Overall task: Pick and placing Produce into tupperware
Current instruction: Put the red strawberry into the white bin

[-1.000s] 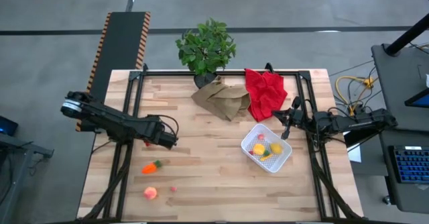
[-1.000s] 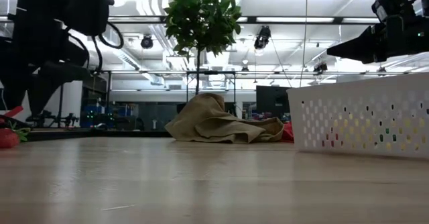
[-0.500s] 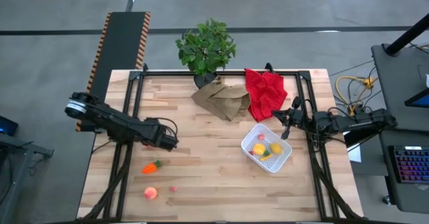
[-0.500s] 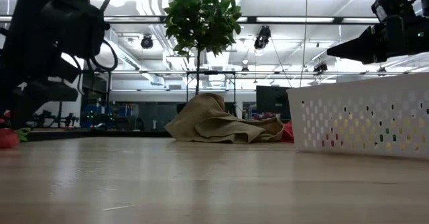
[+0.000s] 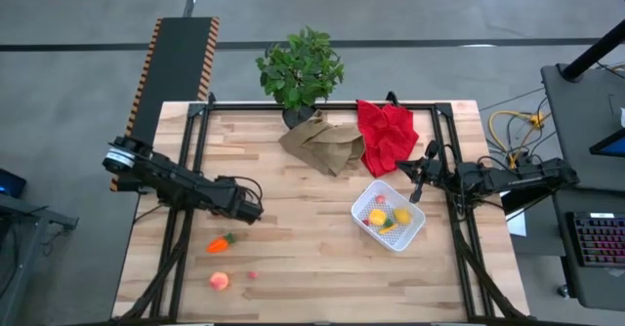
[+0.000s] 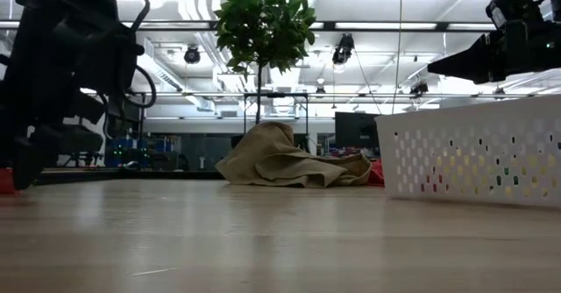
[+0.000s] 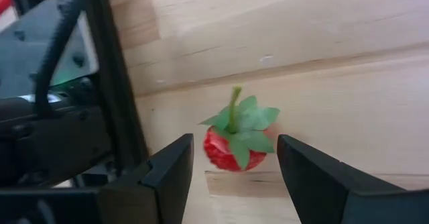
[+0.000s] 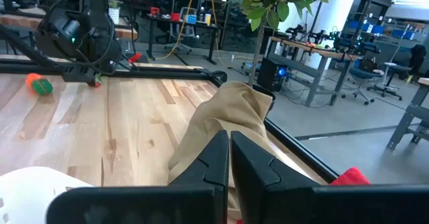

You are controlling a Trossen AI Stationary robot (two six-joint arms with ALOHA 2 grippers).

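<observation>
Pale, plank-grained wood forms the table (image 5: pixel 293 267), and from above the white square tupperware (image 5: pixel 414 230) sits toward its right side, rounded at the corners, holding yellow and red produce too small to sort out. The orange carrot (image 5: pixel 221 243) lies left of centre, its long axis slanted with the green top pointing up-right toward the left gripper (image 5: pixel 256 210), which hovers just above it; a pink-orange peach (image 5: pixel 219 281) and a tiny red berry (image 5: pixel 252 274) lie nearer the front edge. The right gripper (image 5: pixel 418 182) waits just beside the container's upper right corner. At table height, the container's perforated wall (image 6: pixel 473 157) is cut off at the right edge, and a crumpled brown cloth slumps behind. The left wrist camera shows a red strawberry (image 7: pixel 233 143) with a leafy green cap, stem upright, between that gripper's parted fingers (image 7: pixel 173 170), untouched. The right wrist camera shows its fingers (image 8: pixel 216 162) pressed together.
</observation>
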